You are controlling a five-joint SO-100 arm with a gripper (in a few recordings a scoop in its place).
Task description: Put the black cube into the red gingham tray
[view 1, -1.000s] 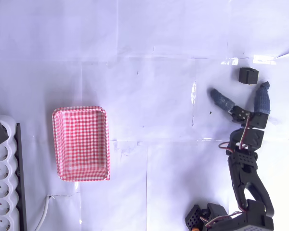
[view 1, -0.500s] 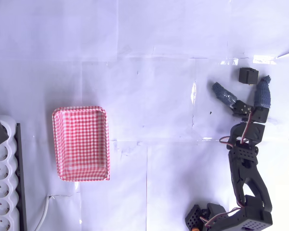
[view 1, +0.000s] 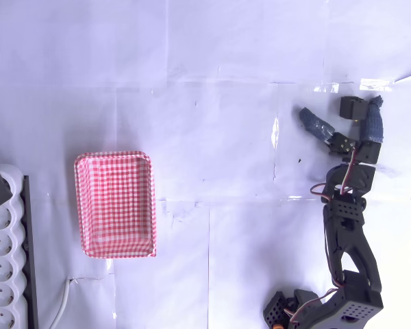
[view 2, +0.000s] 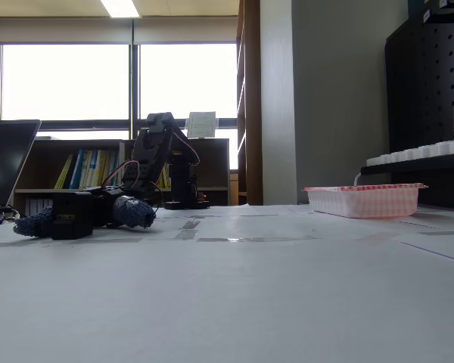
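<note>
Black cube [view 2: 72, 220] on table [view 2: 234, 302], nearest item, low beside arm. Gripper [view 1: 346, 115] spread wide, cube [view 1: 353, 107] between padded fingers [view 1: 373, 127], just beside one; not yet pinched. Grab, carry, drop all remain. Red gingham tray [view 1: 115, 204] well apart, empty per overhead view; fixed view hides interior.

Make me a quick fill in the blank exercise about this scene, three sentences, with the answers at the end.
1. In the overhead view, the cube sits between the end effector's two ____.
2. The tray has a red and white ____ pattern.
3. In the overhead view, the tray lies far to the ____ of the cube.

Answers: fingers; checked; left
</note>
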